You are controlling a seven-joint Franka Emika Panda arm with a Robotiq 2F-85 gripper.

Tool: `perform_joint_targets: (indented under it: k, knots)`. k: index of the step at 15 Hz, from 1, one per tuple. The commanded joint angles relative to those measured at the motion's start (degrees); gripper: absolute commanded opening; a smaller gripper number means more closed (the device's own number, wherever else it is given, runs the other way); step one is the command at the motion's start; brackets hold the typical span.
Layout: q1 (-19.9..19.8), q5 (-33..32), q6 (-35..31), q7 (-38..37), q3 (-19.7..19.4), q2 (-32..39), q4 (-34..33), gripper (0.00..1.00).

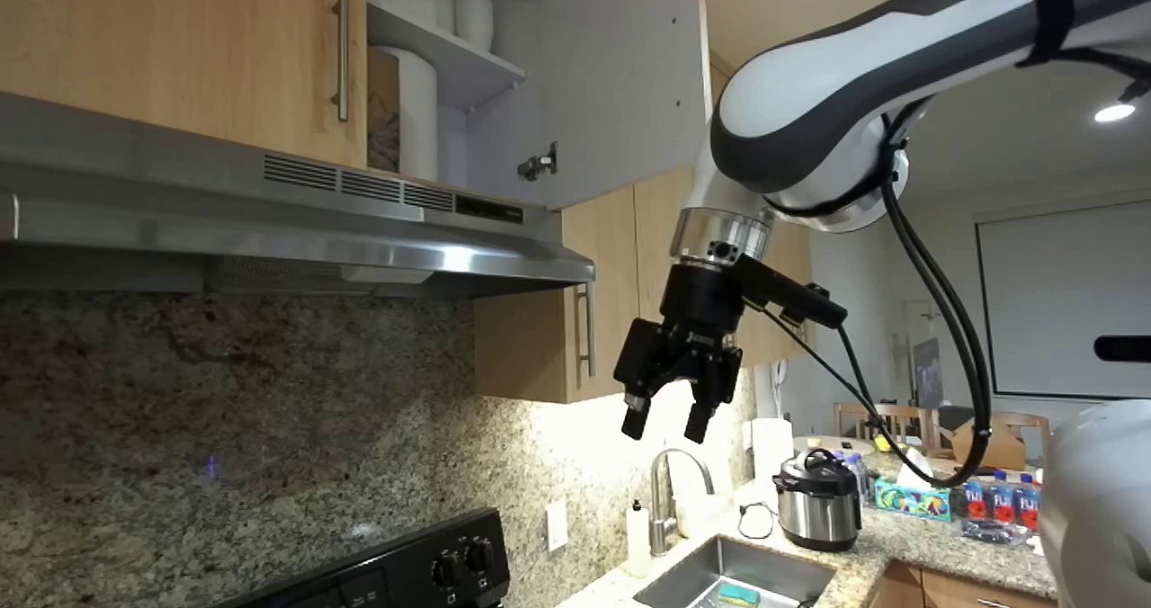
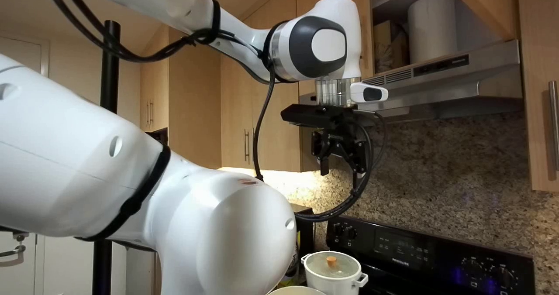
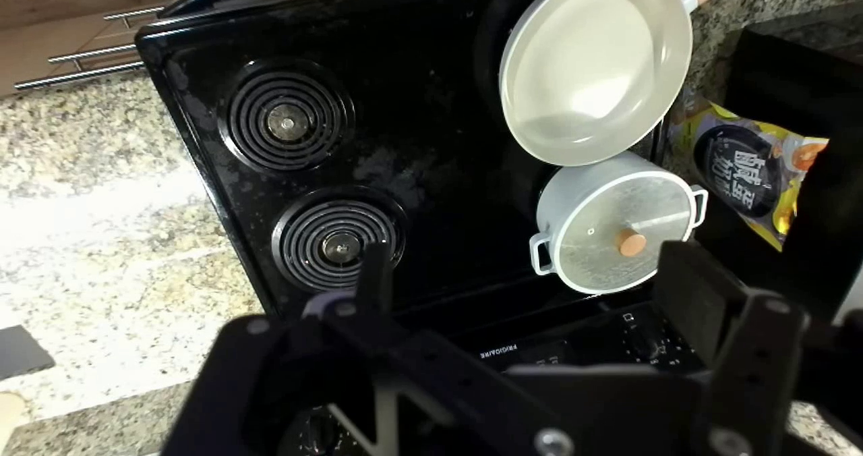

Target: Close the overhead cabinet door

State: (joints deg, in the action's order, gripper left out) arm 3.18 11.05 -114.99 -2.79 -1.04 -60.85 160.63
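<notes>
The overhead cabinet door stands open beside the hood. In an exterior view its whitish inner face [image 1: 620,77] and two metal hinges [image 1: 538,164] show. In an exterior view its light-maple outer face [image 2: 491,5] shows in part, cut by the top edge. Its bar handle is out of view. My gripper [image 1: 665,421] hangs fingers down, well below the door and apart from it. It also shows in an exterior view [image 2: 340,173], in front of the backsplash. In the wrist view the fingers [image 3: 532,274] are spread with nothing between them. The wrist view does not show the door.
A steel range hood [image 1: 297,230] runs under the open cabinet. A closed light-wood door [image 1: 180,50] is left of it; a lower cabinet [image 1: 521,338] hangs right. Below my gripper are a black stove [image 3: 438,206], a lidded pot [image 3: 607,233] and a cream pan [image 3: 593,65].
</notes>
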Motion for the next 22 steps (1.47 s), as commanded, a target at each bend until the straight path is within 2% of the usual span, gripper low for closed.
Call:
perform_joint_targets:
  k: [1, 16, 22]
  knots:
    - [-0.4, 0.3, 0.2, 0.3, 0.3, 0.1, -0.2, 1.00]
    - [-1.2, 0.0, 1.6, -0.6, 0.5, -0.7, -1.5, 1.00]
    - [-2.4, -2.5, 9.7, 0.0, 0.7, -5.5, -2.8, 1.00]
